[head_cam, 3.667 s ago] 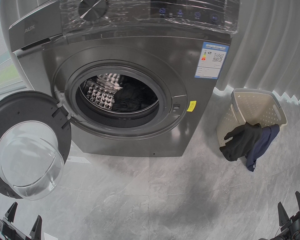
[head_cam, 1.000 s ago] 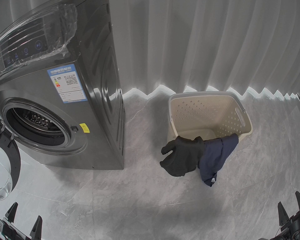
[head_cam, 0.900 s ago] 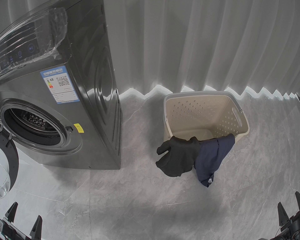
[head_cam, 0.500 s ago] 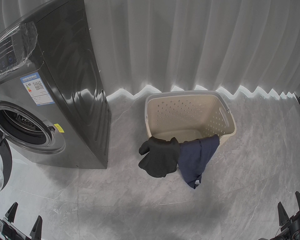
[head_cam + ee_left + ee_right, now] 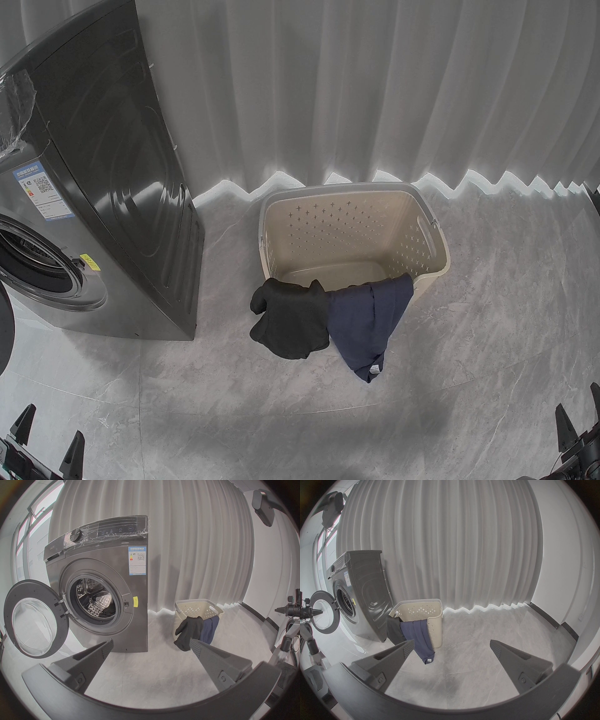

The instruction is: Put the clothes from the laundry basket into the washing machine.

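Beige plastic formed the laundry basket (image 5: 431,225), which stood upright on the grey marbled floor (image 5: 312,425), well ahead of both tools and roughly between their lines. Two pieces of clothing hung over the rim nearest the tools: a black garment (image 5: 290,319) on the left tool's side and a navy garment (image 5: 365,325) on the right tool's side. The two touched each other, and their lower ends drooped down the outside wall toward the floor. The left tool (image 5: 150,642) hung high with its fingers spread wide, released and grasping nothing. The right tool (image 5: 450,642) was likewise released and empty, high over the floor. The washing machine (image 5: 112,187) stood ahead of the left tool and further left than the basket, near it but apart. Its round door (image 5: 34,617) was swung fully open, and something dark lay low in the drum (image 5: 93,600). A pale pleated curtain (image 5: 375,94) hung behind the basket and machine, far from both tools.
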Controlling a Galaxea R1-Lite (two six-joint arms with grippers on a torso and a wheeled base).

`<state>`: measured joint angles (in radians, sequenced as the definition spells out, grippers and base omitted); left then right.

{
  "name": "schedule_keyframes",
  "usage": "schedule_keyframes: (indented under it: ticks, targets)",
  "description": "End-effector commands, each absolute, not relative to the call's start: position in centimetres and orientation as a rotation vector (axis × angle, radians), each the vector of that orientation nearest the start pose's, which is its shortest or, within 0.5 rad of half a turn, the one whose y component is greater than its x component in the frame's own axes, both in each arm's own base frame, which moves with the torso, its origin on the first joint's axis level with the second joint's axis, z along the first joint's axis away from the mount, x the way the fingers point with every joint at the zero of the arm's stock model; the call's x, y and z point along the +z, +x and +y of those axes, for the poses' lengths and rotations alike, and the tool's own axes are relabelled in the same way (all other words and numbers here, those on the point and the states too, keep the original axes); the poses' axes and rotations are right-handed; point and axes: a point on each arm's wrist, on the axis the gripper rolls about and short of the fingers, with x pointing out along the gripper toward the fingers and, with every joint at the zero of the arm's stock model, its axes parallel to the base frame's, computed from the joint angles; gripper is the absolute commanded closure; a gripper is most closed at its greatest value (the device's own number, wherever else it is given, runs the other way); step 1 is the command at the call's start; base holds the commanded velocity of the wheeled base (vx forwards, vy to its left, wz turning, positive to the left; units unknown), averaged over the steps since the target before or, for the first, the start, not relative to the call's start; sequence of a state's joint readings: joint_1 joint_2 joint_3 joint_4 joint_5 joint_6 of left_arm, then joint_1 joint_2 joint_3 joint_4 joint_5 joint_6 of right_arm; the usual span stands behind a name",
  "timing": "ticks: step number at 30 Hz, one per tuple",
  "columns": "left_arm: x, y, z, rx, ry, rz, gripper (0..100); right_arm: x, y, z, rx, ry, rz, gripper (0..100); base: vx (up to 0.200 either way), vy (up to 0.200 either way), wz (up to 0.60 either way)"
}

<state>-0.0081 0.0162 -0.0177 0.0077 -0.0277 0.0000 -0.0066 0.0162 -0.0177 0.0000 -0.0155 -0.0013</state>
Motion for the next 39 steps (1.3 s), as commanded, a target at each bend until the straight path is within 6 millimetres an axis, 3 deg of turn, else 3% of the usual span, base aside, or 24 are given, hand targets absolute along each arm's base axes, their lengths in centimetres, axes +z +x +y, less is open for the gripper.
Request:
schedule_keyframes:
  ticks: [1,8,32,37,39]
  targets:
    - [7.5,-2.3,0.0,-0.035,0.0,0.009,0,7.6,-2.2,0.0,-0.021,-0.002,0.009,0,0.0,-0.2,0.0]
    - [7.5,-2.3,0.0,-0.037,0.0,0.009,0,7.6,-2.2,0.0,-0.021,-0.002,0.009,0,0.0,-0.2,0.0]
    - [7.5,-2.3,0.0,-0.037,0.0,0.009,0,7.6,-2.2,0.0,-0.021,0.0,0.011,0,0.0,0.0,0.0]
    - [7.5,-2.3,0.0,-0.035,0.0,0.009,0,7.6,-2.2,0.0,-0.029,0.011,0.011,0,0.12,0.0,0.0]
    - [7.5,-2.3,0.0,-0.035,0.0,0.009,0,9.8,-2.9,0.0,-0.01,0.014,-0.112,0,0.0,0.0,0.0]
